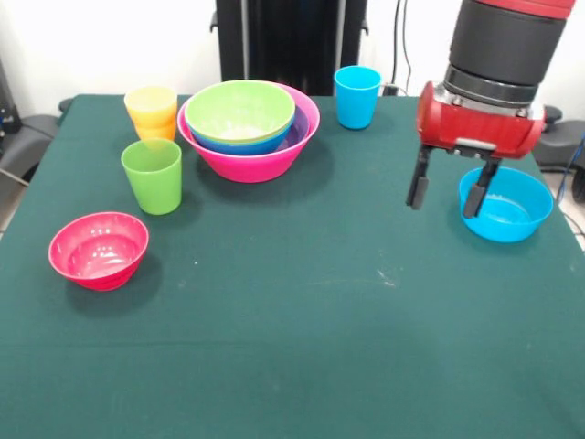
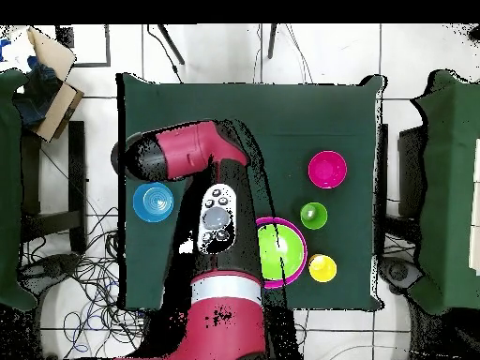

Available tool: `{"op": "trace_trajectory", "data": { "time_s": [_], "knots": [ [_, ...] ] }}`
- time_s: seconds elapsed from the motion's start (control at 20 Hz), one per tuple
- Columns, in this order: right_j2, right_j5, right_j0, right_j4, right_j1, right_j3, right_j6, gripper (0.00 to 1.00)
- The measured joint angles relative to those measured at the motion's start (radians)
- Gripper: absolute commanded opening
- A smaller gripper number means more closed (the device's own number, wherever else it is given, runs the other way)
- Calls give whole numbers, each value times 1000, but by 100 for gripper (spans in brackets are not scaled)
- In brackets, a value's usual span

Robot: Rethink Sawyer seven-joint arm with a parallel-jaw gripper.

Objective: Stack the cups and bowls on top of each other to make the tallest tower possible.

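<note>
One small light blue plastic bowl sat on the green counter, just beside the open, empty tool. It looked light, stiff and slippery, so its thin rim seemed best to pinch.

Green table, cardboard box

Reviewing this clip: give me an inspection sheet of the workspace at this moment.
Surface: green tablecloth, no spills.
Job's things: light green bowl nested on blue and purple bowls in pink bowl; yellow cup stacked in orange cup; green cup, blue cup, red-pink bowl, light blue bowl standing apart.
Clutter: nothing seen.
Grippers: gripper open, empty, beside light blue bowl.
Cables: loose on floor.
Surroundings: cardboard box.
</note>
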Motion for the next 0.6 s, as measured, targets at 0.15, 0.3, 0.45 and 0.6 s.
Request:
{"op": "trace_trajectory", "data": {
  "time_s": [0.15, 0.3, 0.45, 0.6],
  "knots": [
    [-20, -19, 30, -1, 9, 0, 0, 100],
    [-37, -42, 49, -1, 13, 0, 0, 100],
    [-46, -62, 57, -1, 13, 0, 0, 100],
    [-56, -86, 55, -1, 13, 1, 0, 100]
  ]
}}
